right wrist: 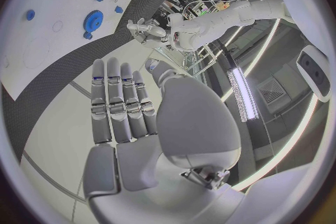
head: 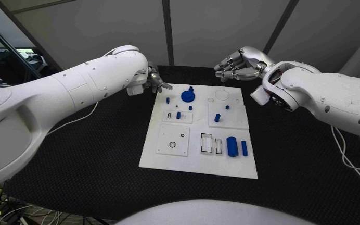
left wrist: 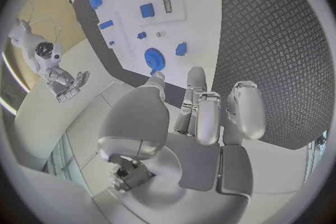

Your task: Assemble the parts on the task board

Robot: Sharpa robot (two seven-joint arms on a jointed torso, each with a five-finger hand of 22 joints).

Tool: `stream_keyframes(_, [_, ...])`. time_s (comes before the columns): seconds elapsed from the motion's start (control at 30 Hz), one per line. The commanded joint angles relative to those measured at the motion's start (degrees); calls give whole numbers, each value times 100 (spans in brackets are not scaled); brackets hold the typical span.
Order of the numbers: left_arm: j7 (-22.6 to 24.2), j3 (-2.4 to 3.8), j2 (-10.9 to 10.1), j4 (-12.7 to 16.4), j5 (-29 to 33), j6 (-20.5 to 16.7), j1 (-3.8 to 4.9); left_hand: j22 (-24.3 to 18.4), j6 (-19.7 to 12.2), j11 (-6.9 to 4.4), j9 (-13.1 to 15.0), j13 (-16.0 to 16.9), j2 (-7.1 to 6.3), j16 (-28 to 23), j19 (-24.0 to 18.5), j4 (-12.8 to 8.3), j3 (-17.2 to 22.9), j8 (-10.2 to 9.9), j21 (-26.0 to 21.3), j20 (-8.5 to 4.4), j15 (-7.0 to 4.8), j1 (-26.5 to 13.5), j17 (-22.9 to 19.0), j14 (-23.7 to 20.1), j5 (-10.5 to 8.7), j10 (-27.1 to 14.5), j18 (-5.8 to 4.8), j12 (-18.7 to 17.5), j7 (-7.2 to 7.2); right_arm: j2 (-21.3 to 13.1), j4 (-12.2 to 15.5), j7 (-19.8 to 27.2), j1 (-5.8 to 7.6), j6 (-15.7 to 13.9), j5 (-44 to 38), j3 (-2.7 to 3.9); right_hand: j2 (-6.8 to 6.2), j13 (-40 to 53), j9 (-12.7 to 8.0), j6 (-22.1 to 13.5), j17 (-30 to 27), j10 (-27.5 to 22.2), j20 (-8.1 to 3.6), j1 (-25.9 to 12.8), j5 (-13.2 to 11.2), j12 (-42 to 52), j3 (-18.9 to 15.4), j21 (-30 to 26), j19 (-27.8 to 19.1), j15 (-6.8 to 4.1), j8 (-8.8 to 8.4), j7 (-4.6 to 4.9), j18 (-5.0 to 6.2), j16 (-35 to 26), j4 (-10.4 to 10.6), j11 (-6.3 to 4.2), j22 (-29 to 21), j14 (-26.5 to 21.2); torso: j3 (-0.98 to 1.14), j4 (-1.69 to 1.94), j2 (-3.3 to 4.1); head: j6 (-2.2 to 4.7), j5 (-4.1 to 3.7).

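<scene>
parts (head: 232, 146) partly hidden behind fingers (left wrist: 208, 117)

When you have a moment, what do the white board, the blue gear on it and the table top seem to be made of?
Board: looks like matte white plastic, flat, with no glare.
Blue gear: probably moulded or printed plastic, evenly coloured and dull.
Table top: black sheet with a raised tread pattern, maybe rubber or textured metal; I cannot tell which.
</scene>
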Motion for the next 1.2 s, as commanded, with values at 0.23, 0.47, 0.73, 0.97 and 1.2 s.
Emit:
stream_keyframes(0.23, [111,-3,197,-248,-119,264,-119,173,-61,-12,86,27,17,36,74,49,-112,116,75,-1,11,108,935,337,9,-63,-18,87,-15,38,-20,57,8,52,-2,2,-8,-8,0,17,-6,31,1,25,40,29,25,-27,19,-3,30,3,15,-28,-5,19,-6,30,4,3,-9,-24,-10])
stream_keyframes(0.47, [124,-3,196,-261,-121,247,-138,202,-71,-16,97,29,30,36,92,67,-128,128,103,-3,8,112,935,338,7,-67,-25,99,-21,43,-23,62,8,52,-2,2,-6,-11,0,19,-5,36,0,28,47,32,33,-30,23,-4,31,2,16,-29,-8,17,-7,36,11,4,-10,-57,20])
stream_keyframes(0.73, [132,-3,211,-240,-121,389,-143,243,-92,-38,125,35,78,43,115,58,-146,155,138,-14,-8,227,939,342,12,-75,-35,137,-48,69,-40,69,8,66,-2,2,-5,-12,1,20,-5,37,0,29,49,33,35,-30,24,-4,32,1,16,-29,-8,16,-8,37,7,6,-10,-59,-38])
stream_keyframes(0.97, [143,-3,238,-270,-121,420,-144,259,-101,-73,129,33,157,48,120,25,-146,144,145,-33,-35,395,942,345,16,-86,-36,169,-91,84,-51,72,8,75,-2,2,1,-13,2,23,-4,41,-1,29,53,35,41,-31,27,-5,34,0,16,-30,-8,15,-8,41,5,4,-8,-58,-32])
stream_keyframes(1.2, [162,-3,270,-307,-121,441,-145,272,-101,-82,125,30,189,54,125,9,-144,132,154,-41,-43,461,946,348,18,-87,-39,180,-97,92,-49,73,8,77,-2,2,1,-13,2,23,-4,41,-1,29,53,35,41,-31,27,-5,34,0,16,-30,-8,15,-8,41,8,2,-5,-56,-20])
